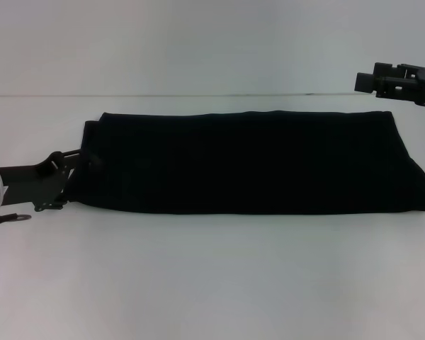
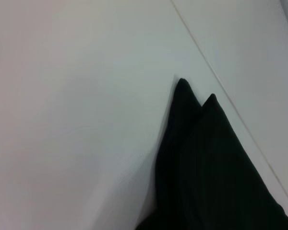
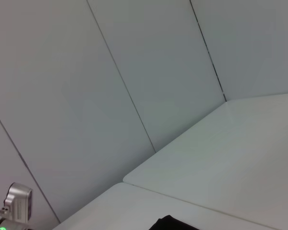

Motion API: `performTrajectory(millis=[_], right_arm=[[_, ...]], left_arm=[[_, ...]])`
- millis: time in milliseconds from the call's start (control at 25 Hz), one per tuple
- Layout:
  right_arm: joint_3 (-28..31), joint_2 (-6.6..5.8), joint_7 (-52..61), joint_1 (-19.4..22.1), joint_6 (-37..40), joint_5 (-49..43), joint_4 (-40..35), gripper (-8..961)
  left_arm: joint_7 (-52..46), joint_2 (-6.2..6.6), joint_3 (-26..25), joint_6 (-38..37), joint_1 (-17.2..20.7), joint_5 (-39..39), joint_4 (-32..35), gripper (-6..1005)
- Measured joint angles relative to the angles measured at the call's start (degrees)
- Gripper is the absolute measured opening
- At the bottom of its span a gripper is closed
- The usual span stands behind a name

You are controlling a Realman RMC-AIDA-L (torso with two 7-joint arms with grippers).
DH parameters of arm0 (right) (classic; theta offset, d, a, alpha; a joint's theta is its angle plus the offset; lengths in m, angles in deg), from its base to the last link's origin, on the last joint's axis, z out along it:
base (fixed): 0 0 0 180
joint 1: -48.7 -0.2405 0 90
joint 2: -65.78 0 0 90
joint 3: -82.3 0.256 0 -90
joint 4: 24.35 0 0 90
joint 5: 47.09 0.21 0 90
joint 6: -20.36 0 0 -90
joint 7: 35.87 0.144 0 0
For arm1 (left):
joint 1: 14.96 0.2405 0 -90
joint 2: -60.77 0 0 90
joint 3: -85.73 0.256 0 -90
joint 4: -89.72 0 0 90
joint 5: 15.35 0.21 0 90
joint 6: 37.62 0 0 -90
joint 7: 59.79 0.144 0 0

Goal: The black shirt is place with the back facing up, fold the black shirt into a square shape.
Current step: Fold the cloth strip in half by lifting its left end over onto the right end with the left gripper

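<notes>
the black shirt lies across the middle of the white table as a long, narrow band, already doubled lengthwise, so what is left is likely a fold end over end toward a square. the left gripper sits low at the band's left end, its fingers touching the edge there, probably to take that end and carry it across; whether they are pinched on the cloth cannot be told. the left wrist view shows two cloth corners peaking up from the table. the right gripper hangs raised beyond the far right corner, well clear of the fabric, apparently idle; its fingers are open.
</notes>
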Motion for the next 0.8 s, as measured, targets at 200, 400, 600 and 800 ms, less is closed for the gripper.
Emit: performTrajectory(millis=[200, 400, 600, 800], right_arm=[[0.0, -0.01, 0.0, 0.0, 0.1, 0.0, 0.0, 930], [0.0, -0.01, 0.0, 0.0, 0.1, 0.0, 0.0, 931], [0.0, -0.01, 0.0, 0.0, 0.5, 0.0, -0.1, 930], [0.0, -0.01, 0.1, 0.0, 0.6, 0.1, -0.1, 929]], left_arm=[[0.0, 0.0, 0.1, -0.3, -0.1, 0.4, 0.0, 904], [0.0, 0.27, 0.8, -1.7, -0.1, 1.6, 0.4, 774], [0.0, 0.29, 2.1, -1.7, -0.2, 2.8, 0.9, 657], [0.4, 0.26, 2.4, -1.4, -0.3, 3.6, 1.0, 551]])
